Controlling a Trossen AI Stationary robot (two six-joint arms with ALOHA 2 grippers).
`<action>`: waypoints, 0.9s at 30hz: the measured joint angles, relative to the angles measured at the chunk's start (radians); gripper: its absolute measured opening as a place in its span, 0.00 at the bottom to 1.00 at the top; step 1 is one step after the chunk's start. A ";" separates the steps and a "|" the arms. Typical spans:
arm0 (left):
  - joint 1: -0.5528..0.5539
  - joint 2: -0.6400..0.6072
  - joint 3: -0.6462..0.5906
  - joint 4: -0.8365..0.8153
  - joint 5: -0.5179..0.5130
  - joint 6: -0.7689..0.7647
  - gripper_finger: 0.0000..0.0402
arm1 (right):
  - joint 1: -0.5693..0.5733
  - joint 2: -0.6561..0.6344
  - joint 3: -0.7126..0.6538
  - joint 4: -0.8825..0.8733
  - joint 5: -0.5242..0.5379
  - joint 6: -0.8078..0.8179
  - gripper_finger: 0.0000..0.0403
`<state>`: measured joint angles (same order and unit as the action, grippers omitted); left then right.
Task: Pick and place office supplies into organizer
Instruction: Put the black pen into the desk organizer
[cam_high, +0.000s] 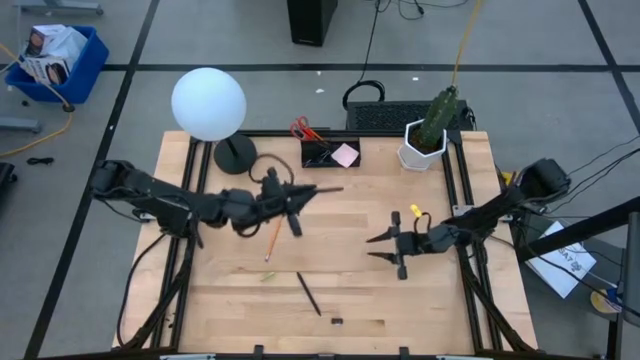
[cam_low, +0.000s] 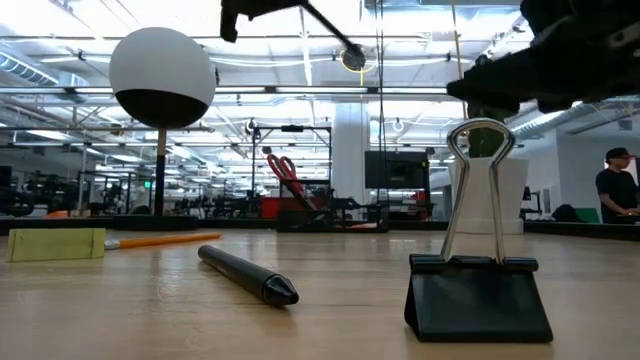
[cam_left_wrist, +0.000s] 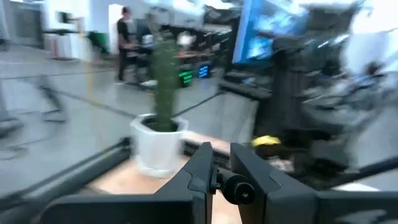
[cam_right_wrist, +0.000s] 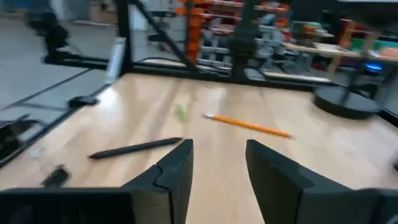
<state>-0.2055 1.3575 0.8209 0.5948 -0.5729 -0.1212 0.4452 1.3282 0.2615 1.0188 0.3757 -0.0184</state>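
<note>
Black pen (cam_high: 322, 190) clamped in left jaws (cam_high: 296, 199) | right jaws (cam_high: 381, 248) open, empty, above table (cam_high: 360, 290)

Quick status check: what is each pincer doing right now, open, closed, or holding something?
Left pincer: closed on a black pen, held above the table.
Right pincer: open, holding nothing.

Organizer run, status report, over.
Left gripper shut on pen, mid-table. Right gripper open, empty. Organizer ahead, path clear.

Bright overhead light, motion-blurred wrist views.
</note>
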 joint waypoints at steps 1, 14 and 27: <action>0.019 -0.002 0.018 -0.032 -0.002 0.014 0.11 | 0.008 -0.010 -0.015 0.005 0.022 0.008 0.35; 0.370 0.010 0.266 -0.518 0.153 -0.086 0.11 | 0.022 -0.034 -0.083 0.021 0.045 0.041 0.34; 0.589 0.172 0.406 -0.669 0.358 -0.133 0.11 | 0.022 -0.034 -0.083 0.042 0.099 0.048 0.33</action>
<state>0.3837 1.5299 1.2264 -0.0742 -0.2146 -0.2546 0.4667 1.2942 0.1787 1.0610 0.4752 0.0296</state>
